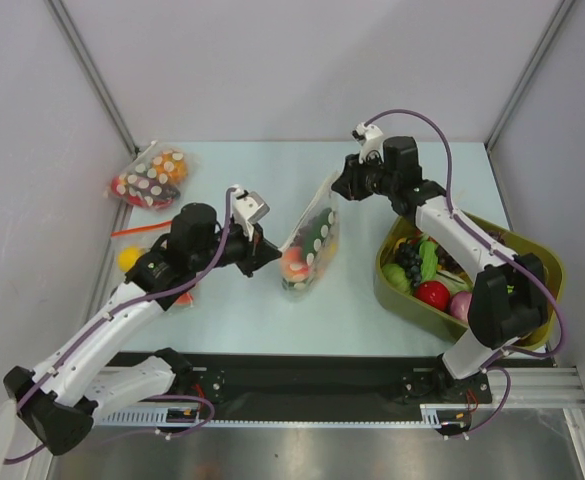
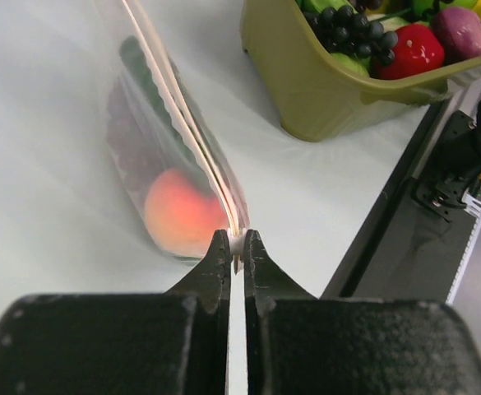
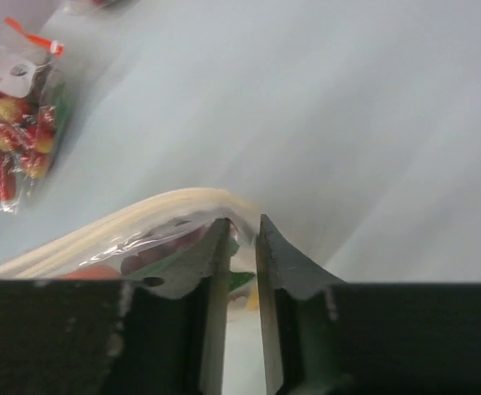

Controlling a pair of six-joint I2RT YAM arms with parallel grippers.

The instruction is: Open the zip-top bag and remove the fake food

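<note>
Left gripper fingers fill the bottom of the left wrist view, pressed together on the lower end of the zip-top bag's seal strip. In the top view the same gripper sits centre-left. The bag stands on edge mid-frame on the pale table, strung diagonally up to the right gripper.

Right wrist view: right gripper jaws stand slightly apart, with the bag's top corner at the tips. Cannot tell if it actually grips the film.

Fake food is all inside the bag: the peach is low near the left fingers, with dark grapes and a green piece above it.

Progress looks early. The zip lips run shut along the whole visible edge in both wrist views, so the bag is likely unopened. Parting the seal and taking the fruit out are both left.

An olive bin of other fruit sits at right. Another dotted bag lies upper left, well apart.
</note>
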